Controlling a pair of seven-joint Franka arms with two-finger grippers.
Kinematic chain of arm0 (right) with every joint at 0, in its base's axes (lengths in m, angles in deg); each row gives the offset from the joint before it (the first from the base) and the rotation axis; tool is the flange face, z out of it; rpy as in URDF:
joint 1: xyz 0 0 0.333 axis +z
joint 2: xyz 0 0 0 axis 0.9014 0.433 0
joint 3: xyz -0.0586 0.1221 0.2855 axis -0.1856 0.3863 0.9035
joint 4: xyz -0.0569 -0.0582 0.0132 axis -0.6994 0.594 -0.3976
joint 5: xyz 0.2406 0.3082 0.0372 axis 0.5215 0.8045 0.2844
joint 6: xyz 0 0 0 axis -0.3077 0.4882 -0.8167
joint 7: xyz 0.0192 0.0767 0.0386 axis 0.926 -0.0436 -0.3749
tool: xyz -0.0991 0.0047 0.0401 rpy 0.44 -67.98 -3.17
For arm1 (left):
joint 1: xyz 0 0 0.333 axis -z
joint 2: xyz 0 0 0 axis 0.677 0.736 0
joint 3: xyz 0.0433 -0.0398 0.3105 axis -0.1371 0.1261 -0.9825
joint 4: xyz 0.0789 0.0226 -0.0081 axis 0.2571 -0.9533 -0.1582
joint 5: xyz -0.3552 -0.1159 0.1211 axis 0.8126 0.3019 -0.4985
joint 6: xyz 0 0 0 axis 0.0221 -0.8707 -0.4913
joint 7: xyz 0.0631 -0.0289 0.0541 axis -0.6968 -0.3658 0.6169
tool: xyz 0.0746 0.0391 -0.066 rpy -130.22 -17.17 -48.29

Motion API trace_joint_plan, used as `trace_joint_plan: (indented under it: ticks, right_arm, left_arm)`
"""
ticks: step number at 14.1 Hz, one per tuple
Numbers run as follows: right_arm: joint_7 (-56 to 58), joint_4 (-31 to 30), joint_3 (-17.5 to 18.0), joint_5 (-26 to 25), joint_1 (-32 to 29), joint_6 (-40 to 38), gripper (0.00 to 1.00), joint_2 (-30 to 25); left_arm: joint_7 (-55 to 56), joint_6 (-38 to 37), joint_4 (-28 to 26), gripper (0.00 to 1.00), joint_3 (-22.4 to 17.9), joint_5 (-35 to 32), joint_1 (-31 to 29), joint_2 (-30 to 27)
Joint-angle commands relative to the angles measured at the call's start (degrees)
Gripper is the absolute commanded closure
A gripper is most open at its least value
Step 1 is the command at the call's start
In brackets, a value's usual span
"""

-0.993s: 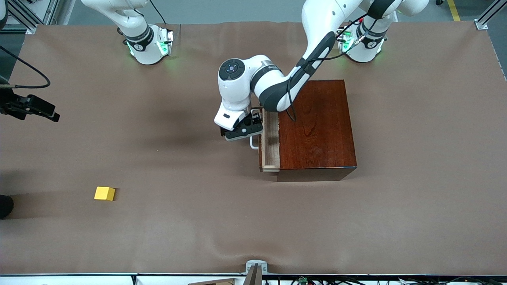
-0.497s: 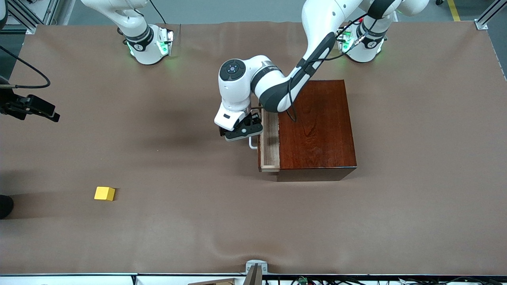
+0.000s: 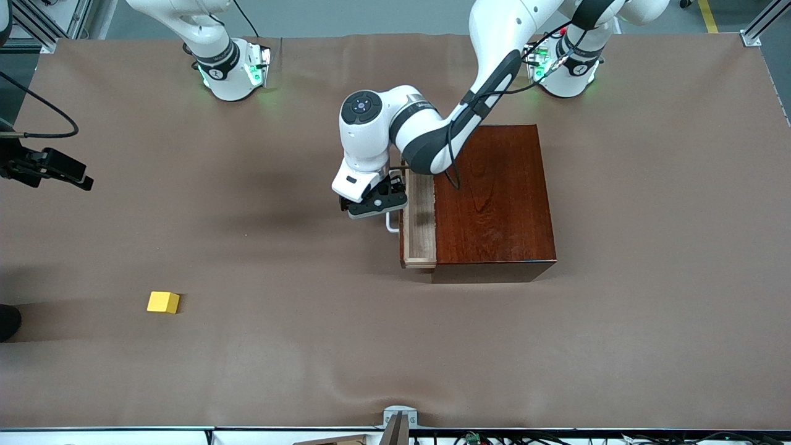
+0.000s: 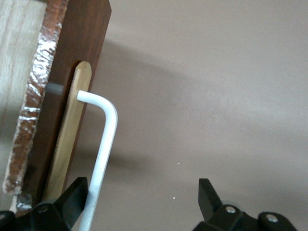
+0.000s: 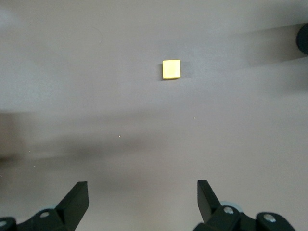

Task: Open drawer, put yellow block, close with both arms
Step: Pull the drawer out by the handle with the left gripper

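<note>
The drawer (image 3: 420,225) of the dark-wood box (image 3: 494,198) stands partly pulled out toward the right arm's end of the table, its pale tray showing. My left gripper (image 3: 378,204) (image 4: 143,185) is open at the white handle (image 3: 390,222) (image 4: 103,144). One of its fingers (image 4: 72,197) sits between the handle bar and the drawer front, the other stands apart over the cloth. The yellow block (image 3: 163,302) (image 5: 171,69) lies on the table near the right arm's end, nearer the front camera than the box. My right gripper (image 5: 143,202) hangs open high over the cloth, well away from the block and holding nothing.
A brown cloth (image 3: 309,346) covers the whole table, with a slight ripple near its front edge. The two arm bases (image 3: 232,68) (image 3: 565,68) stand along the table's back edge. A small metal bracket (image 3: 398,417) sits at the middle of the front edge.
The drawer has slid a little farther out of the box toward the right arm's end, and my left gripper moved with the handle. The right arm and the yellow block have not moved.
</note>
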State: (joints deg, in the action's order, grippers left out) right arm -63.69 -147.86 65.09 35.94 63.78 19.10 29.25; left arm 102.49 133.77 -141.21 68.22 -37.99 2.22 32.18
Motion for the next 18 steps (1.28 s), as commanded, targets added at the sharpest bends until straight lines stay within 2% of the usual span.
trace_joint_plan:
  ticks: [1, 18]
  right_arm:
    - [-0.18, -0.61, 0.36, -0.62, -0.23, -0.2, 0.0, -1.24]
    - [-0.18, -0.61, 0.36, -0.53, -0.23, -0.29, 0.0, -1.24]
  left_arm:
    - [0.51, 2.18, 1.65, 0.0, 0.67, 2.91, 2.54, 1.73]
    - [-0.63, 3.06, 1.91, 0.0, 1.46, 2.91, 4.74, 2.35]
